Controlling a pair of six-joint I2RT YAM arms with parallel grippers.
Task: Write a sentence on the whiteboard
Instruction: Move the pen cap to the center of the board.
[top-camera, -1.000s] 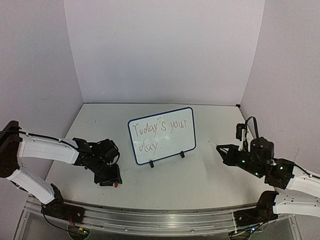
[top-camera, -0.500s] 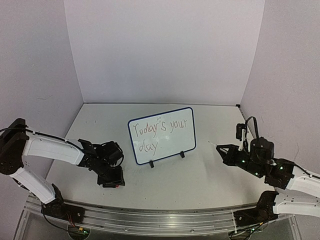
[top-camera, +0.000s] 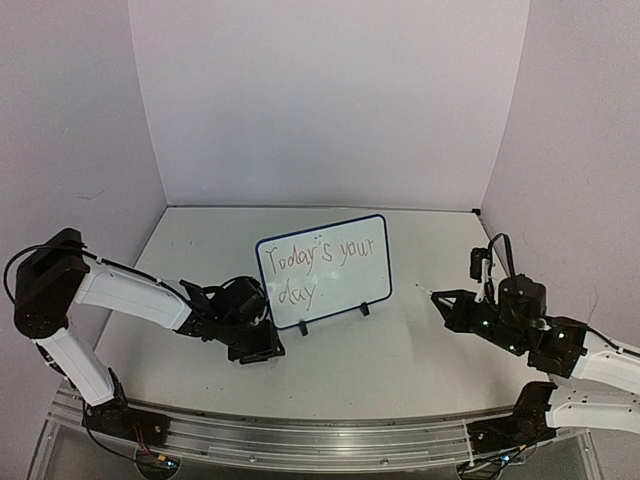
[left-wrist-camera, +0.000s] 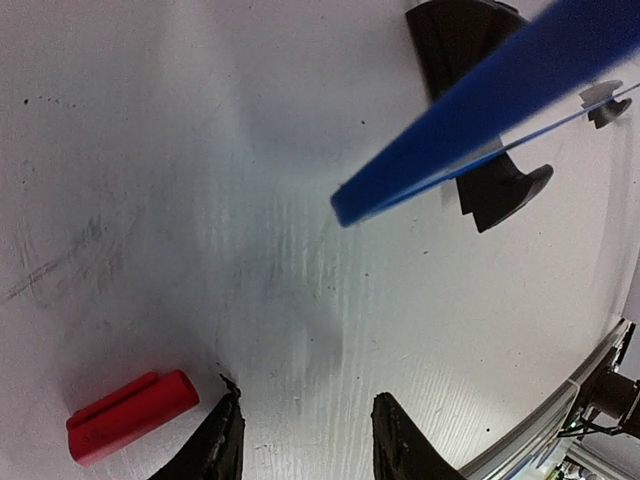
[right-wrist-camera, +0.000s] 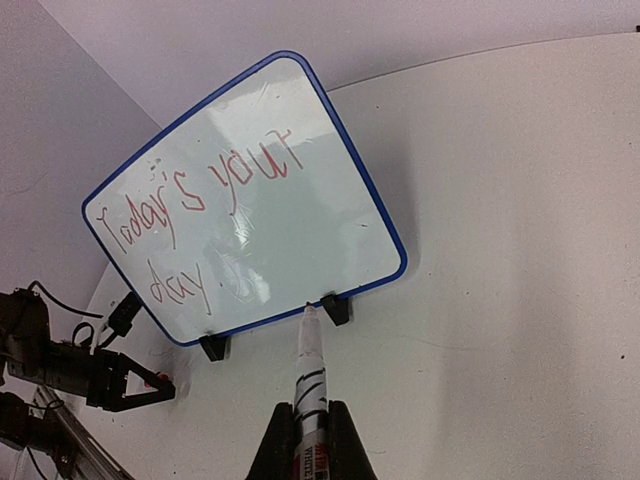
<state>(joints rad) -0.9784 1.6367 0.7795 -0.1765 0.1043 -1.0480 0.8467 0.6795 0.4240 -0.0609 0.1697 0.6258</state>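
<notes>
We found the whiteboard glossy and smooth with a blue plastic frame, the table matt white and scuffed, the red cap and the marker plastic, the rail brushed metal.

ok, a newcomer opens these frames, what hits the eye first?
The whiteboard standing in the middle, with the sentence "Today's your day" in reddish ink across two lines. The right gripper is shut on a marker whose tip points at the board without touching it. The left gripper sits low by the board's lower corner, jaws open and empty, a red cap lying beside it.
</notes>
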